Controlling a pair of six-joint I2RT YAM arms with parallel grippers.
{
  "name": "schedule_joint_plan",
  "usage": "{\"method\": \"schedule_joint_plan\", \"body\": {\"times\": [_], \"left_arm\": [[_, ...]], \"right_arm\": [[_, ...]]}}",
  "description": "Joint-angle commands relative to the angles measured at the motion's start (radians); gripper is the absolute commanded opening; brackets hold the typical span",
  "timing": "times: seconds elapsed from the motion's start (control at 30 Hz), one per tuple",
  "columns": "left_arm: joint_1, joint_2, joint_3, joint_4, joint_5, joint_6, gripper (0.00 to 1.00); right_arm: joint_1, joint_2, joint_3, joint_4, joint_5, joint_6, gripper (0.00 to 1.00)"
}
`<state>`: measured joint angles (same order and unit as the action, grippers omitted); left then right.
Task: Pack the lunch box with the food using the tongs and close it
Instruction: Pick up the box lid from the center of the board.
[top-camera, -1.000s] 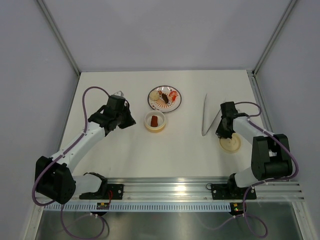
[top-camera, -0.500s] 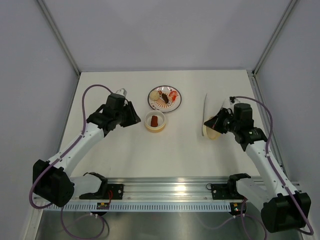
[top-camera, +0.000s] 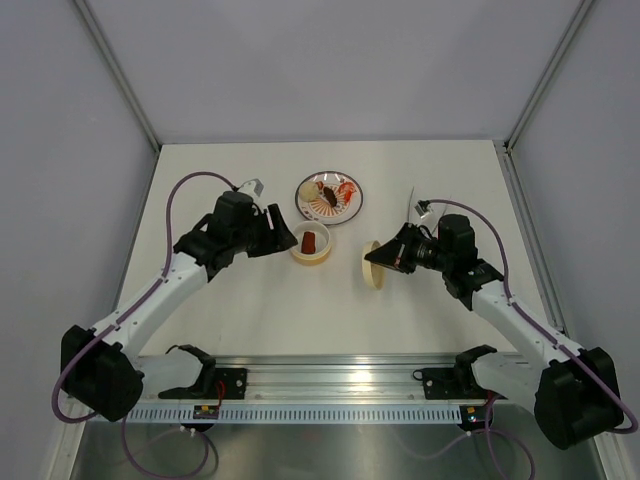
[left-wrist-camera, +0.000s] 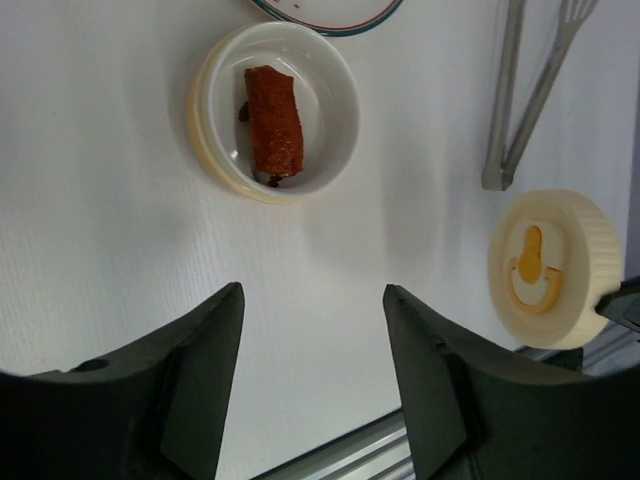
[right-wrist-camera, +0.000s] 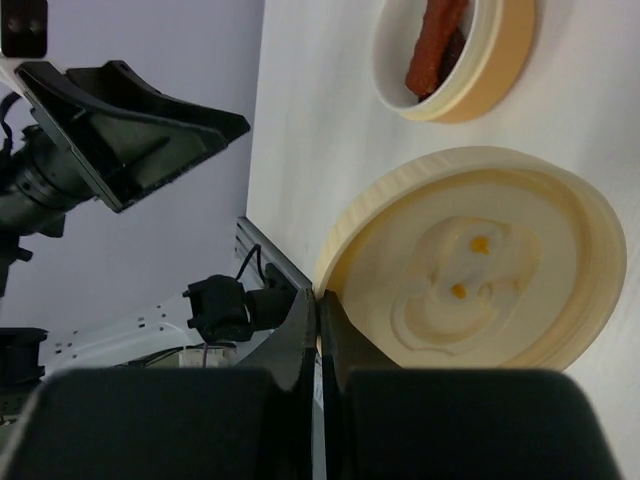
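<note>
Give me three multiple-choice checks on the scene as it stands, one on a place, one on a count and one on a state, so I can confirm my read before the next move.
1. Where is the lid?
A. Seated on the lunch box
B. Flat on the plate
C. Pinched at its rim by the right gripper

2. How many pieces of food lie in the lunch box?
A. None
B. One
C. Three

3. How does the left gripper stand?
A. Open, holding nothing
B. Shut on the tongs
C. Shut on the plate

Answers:
1 C: the right wrist view shows the fingers closed on the lid's edge, apart from the lunch box.
2 B: a single brown piece lies inside.
3 A: the left wrist view shows bare table between the spread fingers.
</note>
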<state>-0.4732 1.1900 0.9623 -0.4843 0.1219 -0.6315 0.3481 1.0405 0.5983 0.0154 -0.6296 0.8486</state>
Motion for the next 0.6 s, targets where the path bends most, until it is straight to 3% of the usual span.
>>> {"method": "schedule_joint_plan", "body": {"times": [0.0, 0.07, 0.2, 0.37, 0.57], "left_arm": [[-0.021, -0.059, -0.034, 0.134, 0.102, 0.018, 0.68], [-0.048, -0.053, -0.03, 0.15, 0.119, 0.035, 0.81], [-0.114, 0.003, -0.002, 0.157, 0.153, 0.078, 0.88], [-0.237, 0.022, -0.011, 0.246, 0.153, 0.096, 0.92], [-0.386, 0.066, 0.004, 0.308, 0.044, 0.144, 0.88]], "right_arm": [[0.006, 0.013, 0.055, 0.17, -0.061, 0.078, 0.0], [0.006, 0.036, 0.089, 0.135, -0.013, 0.098, 0.0], [0.008, 0.09, 0.09, 0.199, 0.048, 0.197, 0.0], [0.015, 0.115, 0.104, 0.186, 0.088, 0.251, 0.0], [0.019, 0.13, 0.144, 0.121, 0.097, 0.239, 0.0]]}}
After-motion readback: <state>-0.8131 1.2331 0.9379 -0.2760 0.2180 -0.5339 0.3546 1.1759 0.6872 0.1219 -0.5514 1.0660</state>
